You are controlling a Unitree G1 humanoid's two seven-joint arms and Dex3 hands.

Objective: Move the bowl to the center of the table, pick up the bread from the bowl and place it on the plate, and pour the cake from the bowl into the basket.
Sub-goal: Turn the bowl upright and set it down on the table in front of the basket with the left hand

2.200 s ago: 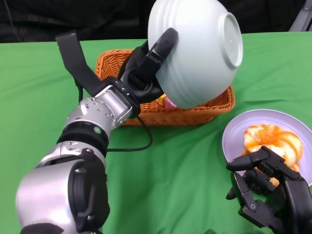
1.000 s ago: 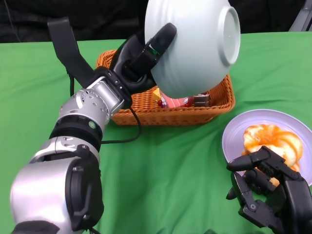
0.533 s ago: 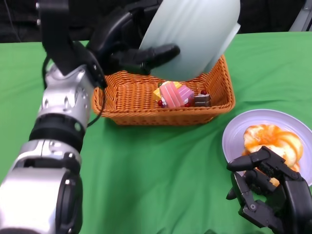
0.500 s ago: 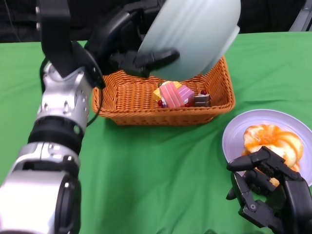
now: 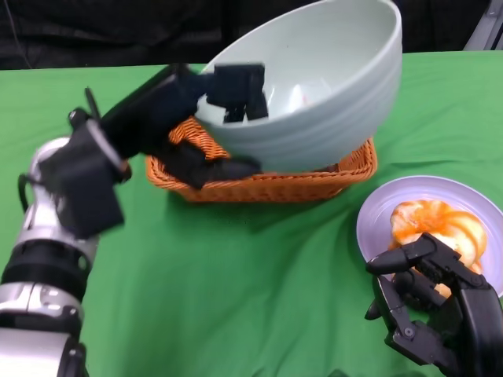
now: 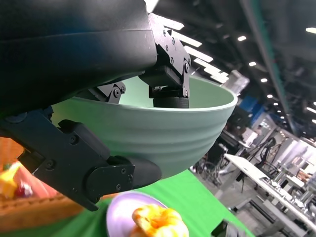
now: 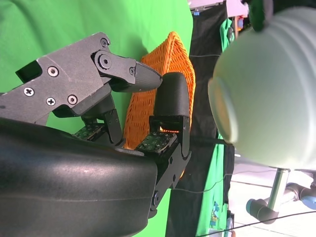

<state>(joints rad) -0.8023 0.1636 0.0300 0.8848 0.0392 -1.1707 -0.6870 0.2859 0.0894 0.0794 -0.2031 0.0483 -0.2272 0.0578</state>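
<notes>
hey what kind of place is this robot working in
Probably a robot lab or demo hall rather than a home: the table wears a plain green cloth, and the left wrist view shows a high ceiling with strip lights and rows of workbenches.

Bright, even overhead light; motion blur on left robot hand [image 5: 185, 118], soft shadows.

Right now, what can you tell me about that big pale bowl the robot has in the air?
The bowl is pale green, glossy like ceramic, with faint ridges around its outside and a round foot underneath. It looks empty. The left hand holds it by the rim, with fingers inside and others under its outer wall. It hangs tilted, mouth mostly upward, just above the basket; whether it touches the basket is unclear. The plate lies apart from it, nearer the robot.
</notes>
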